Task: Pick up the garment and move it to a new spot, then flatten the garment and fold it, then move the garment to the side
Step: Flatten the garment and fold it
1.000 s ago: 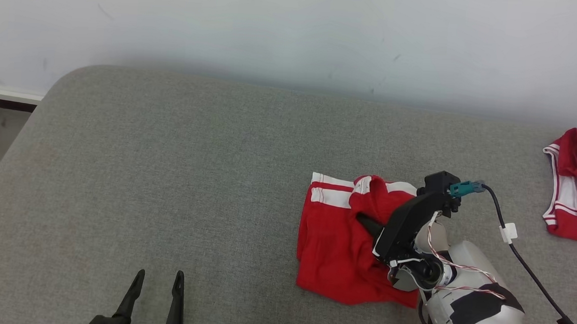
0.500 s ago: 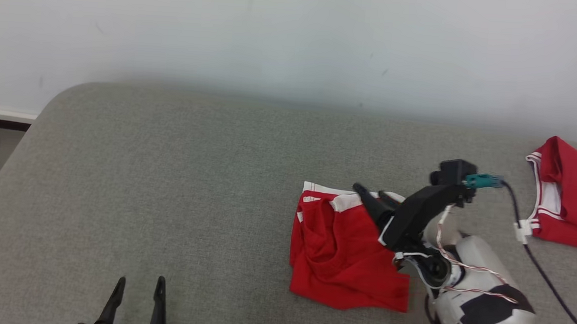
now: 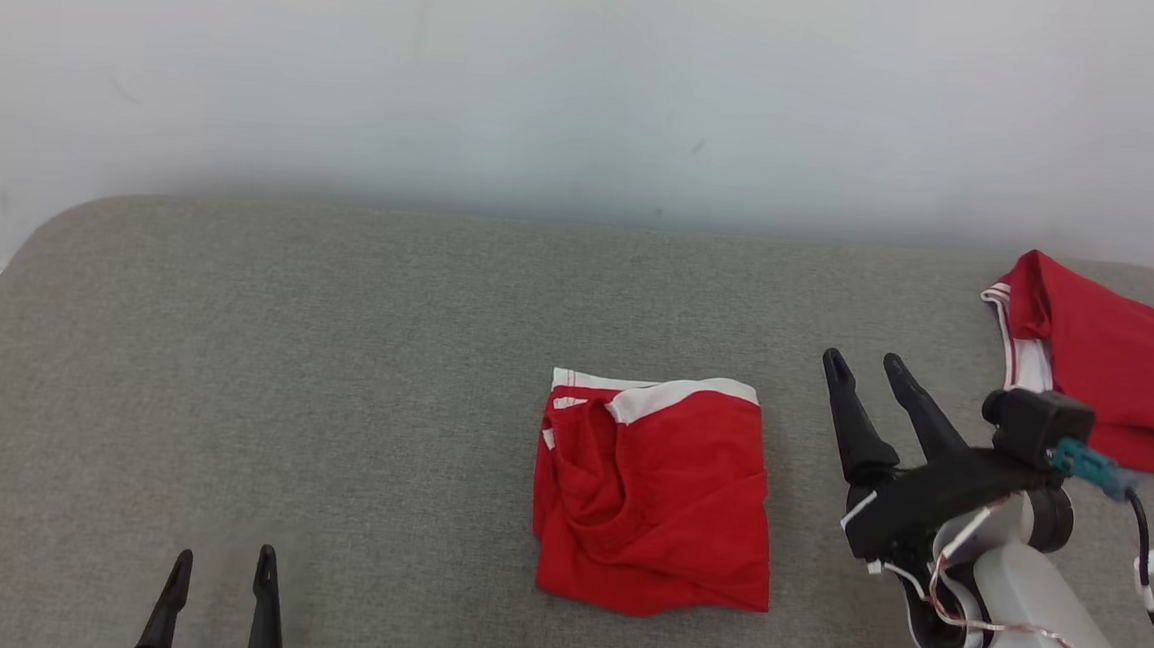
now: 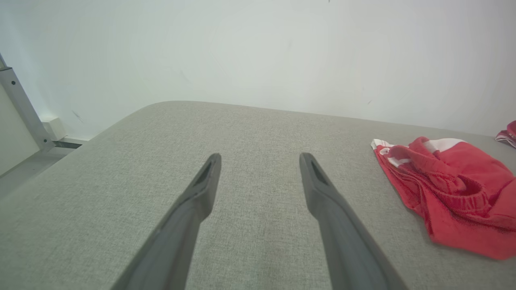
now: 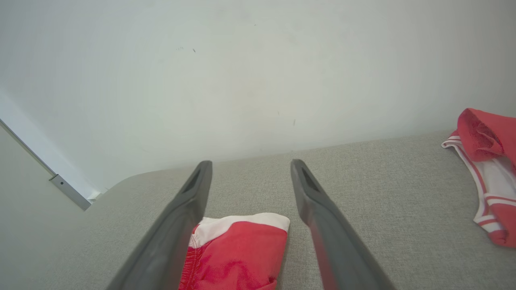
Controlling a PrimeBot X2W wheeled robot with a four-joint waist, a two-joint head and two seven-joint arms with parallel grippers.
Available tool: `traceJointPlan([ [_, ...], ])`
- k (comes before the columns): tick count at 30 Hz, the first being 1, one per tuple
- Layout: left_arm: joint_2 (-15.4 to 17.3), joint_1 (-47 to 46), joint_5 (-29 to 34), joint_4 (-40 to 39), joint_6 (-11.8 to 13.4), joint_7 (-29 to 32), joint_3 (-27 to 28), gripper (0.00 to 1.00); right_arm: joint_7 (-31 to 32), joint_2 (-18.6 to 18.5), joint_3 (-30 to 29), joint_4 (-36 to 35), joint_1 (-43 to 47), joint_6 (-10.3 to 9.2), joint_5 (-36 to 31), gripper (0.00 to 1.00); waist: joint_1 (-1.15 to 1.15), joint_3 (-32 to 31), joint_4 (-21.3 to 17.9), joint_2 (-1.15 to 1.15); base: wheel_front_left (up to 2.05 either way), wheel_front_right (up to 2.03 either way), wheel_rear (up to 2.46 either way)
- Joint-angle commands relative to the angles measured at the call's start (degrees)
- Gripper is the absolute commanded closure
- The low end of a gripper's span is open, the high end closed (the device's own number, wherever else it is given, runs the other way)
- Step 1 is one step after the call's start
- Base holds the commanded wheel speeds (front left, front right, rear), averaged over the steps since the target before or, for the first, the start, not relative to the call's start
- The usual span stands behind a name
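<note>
Right pincer (image 3: 865,364) open and empty beside the folded red cloth garment with white waistband (image 3: 656,499) on the grey fabric desk (image 3: 335,349), I fear a one-layer pinch would unfold it.

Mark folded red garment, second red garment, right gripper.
folded red garment (image 3: 661,500): head view, centre of red cloth
second red garment (image 3: 1125,368): head view, red body panel
right gripper (image 3: 863,363): head view, midway between fingertips

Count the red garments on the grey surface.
2. A folded garment lies near the middle, beside the open right gripper; a second garment lies at the far right edge, partly out of frame.
</note>
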Motion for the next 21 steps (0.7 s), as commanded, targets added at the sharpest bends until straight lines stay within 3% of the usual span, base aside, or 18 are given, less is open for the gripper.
traceJointPlan([
  [1, -0.1, 0.4, 0.6, -0.6, 0.1, -0.1, 0.2, 0.00, -2.5, -0.8, 1.2, -1.1, 1.5, -0.12, -1.4, 0.00, 0.01, 0.1, -0.9, 0.00, 0.00, 0.00, 0.00],
  [8, -0.1, 0.1, 0.6, -1.6, 0.5, -0.1, 0.8, 0.00, -11.8, -1.9, 0.9, -3.1, 6.7, -0.12, -5.0, 0.00, 0.01, 0.3, -2.7, 0.00, 0.00, 0.00, 0.00],
  [12, -0.1, -0.1, 0.8, -1.9, 0.6, -0.1, 1.0, 0.00, -12.6, -1.1, -1.8, -4.0, 8.8, -0.12, -6.8, 0.00, 0.01, 0.4, -3.3, 0.00, 0.00, 0.00, 0.00],
  [21, -0.1, -0.6, 0.7, -2.5, 1.1, -0.1, 0.8, 0.00, -12.6, 2.3, -7.5, -15.9, 16.9, -0.12, -19.2, 0.00, 0.01, 0.9, -4.8, 0.00, 0.00, 0.00, 0.00],
])
